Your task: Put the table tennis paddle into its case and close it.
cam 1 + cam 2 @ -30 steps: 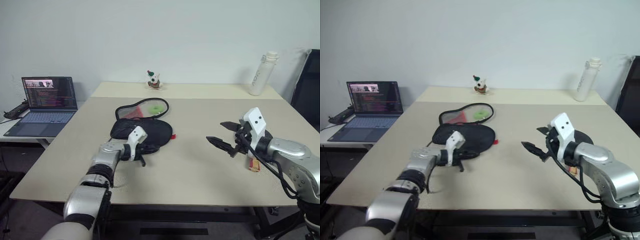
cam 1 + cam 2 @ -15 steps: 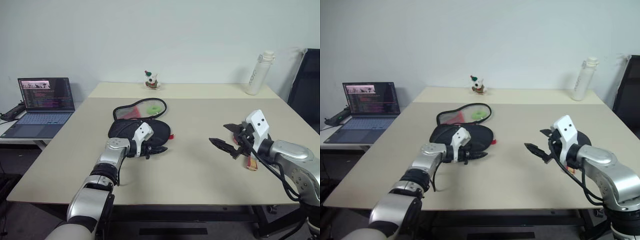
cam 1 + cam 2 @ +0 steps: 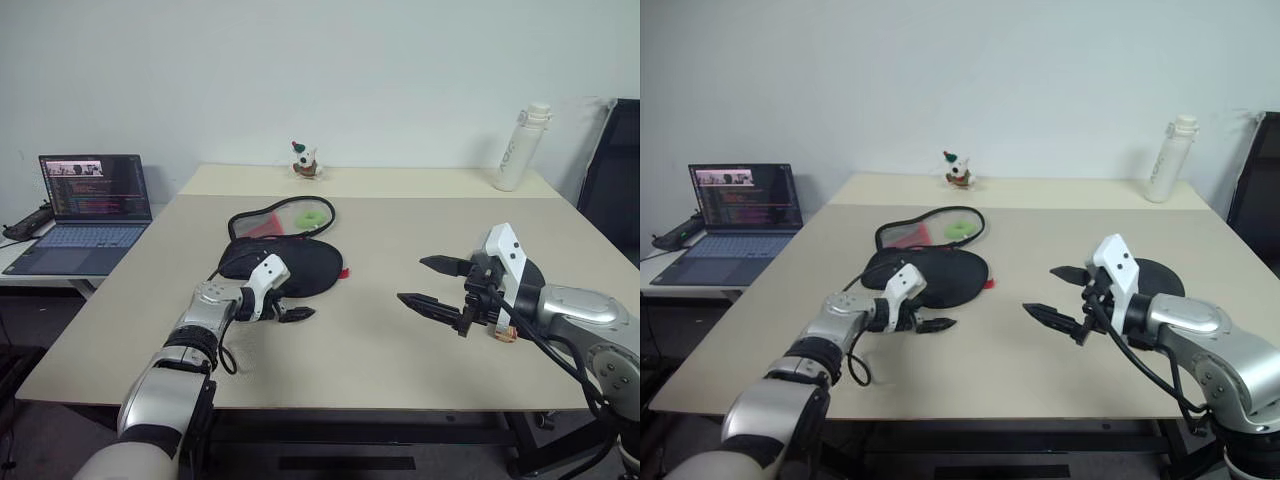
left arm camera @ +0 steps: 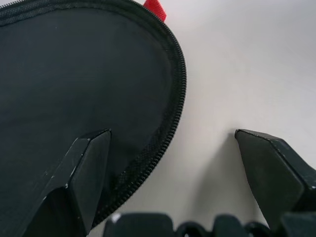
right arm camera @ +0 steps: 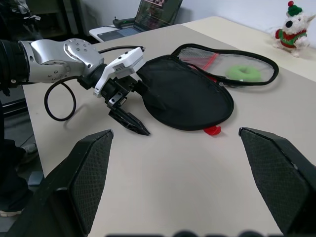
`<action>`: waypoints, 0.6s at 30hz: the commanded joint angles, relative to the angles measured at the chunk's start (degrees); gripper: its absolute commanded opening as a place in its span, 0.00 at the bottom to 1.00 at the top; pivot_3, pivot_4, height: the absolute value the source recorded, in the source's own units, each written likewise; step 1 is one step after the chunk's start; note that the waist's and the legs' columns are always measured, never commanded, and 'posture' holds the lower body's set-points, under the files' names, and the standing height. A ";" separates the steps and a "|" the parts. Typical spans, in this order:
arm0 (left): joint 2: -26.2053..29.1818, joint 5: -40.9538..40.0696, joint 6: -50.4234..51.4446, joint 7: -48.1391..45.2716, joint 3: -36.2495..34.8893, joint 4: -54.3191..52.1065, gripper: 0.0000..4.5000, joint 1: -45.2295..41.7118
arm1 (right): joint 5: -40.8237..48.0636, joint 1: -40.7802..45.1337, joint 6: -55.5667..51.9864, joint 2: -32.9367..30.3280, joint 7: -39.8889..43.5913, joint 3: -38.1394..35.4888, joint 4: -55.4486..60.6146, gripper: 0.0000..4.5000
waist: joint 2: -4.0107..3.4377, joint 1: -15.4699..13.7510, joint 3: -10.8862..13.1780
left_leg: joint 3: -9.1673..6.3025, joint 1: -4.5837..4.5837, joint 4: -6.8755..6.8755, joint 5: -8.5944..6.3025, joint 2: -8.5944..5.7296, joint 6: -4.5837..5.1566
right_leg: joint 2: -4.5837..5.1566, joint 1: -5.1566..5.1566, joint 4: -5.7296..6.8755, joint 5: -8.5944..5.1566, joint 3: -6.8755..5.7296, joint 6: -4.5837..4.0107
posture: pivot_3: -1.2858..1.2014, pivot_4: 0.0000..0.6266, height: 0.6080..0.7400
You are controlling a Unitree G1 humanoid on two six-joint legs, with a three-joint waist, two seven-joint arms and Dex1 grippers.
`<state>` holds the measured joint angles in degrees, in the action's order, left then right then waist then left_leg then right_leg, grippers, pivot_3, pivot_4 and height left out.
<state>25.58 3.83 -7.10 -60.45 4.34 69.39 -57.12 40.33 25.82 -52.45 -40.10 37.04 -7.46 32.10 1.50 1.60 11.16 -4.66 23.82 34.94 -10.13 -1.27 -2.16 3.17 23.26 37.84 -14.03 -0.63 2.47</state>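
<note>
The case (image 3: 290, 265), a black zip pouch, lies left of centre on the table (image 3: 380, 370), its mesh and red flap (image 3: 268, 218) folded back behind it. My left gripper (image 3: 292, 306) is open at the case's near edge. In the left wrist view one finger (image 4: 86, 168) lies over the black fabric and the other over bare table, with the zip rim (image 4: 170, 123) between them. The table tennis paddle (image 3: 1160, 273) lies at the right, mostly hidden behind my right arm, its handle end (image 3: 505, 332) peeking out. My right gripper (image 3: 412, 280) hangs open and empty above the table, pointing toward the case.
A lime-green ring (image 3: 313, 215) sits in the open flap. A small plush toy (image 3: 305, 160) and a white bottle (image 3: 518, 145) stand at the back. A laptop (image 3: 85, 205) rests on a side desk at the left, and a black chair (image 3: 615, 170) is at the far right.
My left gripper has gone from shut to open and slid a little leftward along the case's near edge. My right gripper has drifted left toward the table's middle, still open.
</note>
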 commanded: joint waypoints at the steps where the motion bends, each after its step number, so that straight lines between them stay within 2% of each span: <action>1: 0.20 2.20 -0.16 2.71 0.88 2.39 0.97 -1.21 | 0.25 1.18 0.34 -0.74 -0.70 -0.40 1.10 1.00 | 0.02 -0.02 -0.02 | -0.01 -0.02 0.01 0.00 0.00 0.00 | 0.00 -0.02 0.01 0.00 -0.01 0.00 | 0.52 0.24 1.00; 5: 0.29 2.68 -0.24 3.31 0.72 3.45 0.78 -1.67 | 0.21 1.14 0.40 -1.13 -1.20 -1.26 0.75 1.00 | 0.03 -0.04 -0.04 | 0.00 -0.03 0.05 0.01 0.01 0.00 | 0.00 -0.03 0.05 0.02 0.01 0.02 | 0.52 0.24 1.00; 15: 1.77 1.81 0.31 4.35 -0.74 3.96 0.01 -0.46 | 0.53 1.39 0.75 -1.46 -2.49 -3.40 -0.39 1.00 | 0.04 0.22 -0.05 | 0.02 -0.08 0.06 0.01 0.04 0.01 | -0.01 -0.03 0.11 0.02 0.03 0.03 | 0.52 0.24 1.00; 18: 1.26 0.21 1.20 4.45 -2.22 3.23 0.01 -0.65 | 0.19 1.64 1.23 -1.43 -2.54 -3.42 -1.12 1.00 | 0.04 0.26 -0.05 | 0.03 -0.08 0.05 0.01 0.04 0.01 | -0.01 -0.03 0.10 0.02 0.03 0.03 | 0.52 0.24 1.00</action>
<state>25.62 4.51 -7.33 -56.97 3.12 72.21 -58.44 40.19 26.05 -52.29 -40.78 34.83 -8.93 30.86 1.54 1.87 11.12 -4.63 23.74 34.99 -10.12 -1.22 -2.15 3.16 23.23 37.94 -14.01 -0.60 2.50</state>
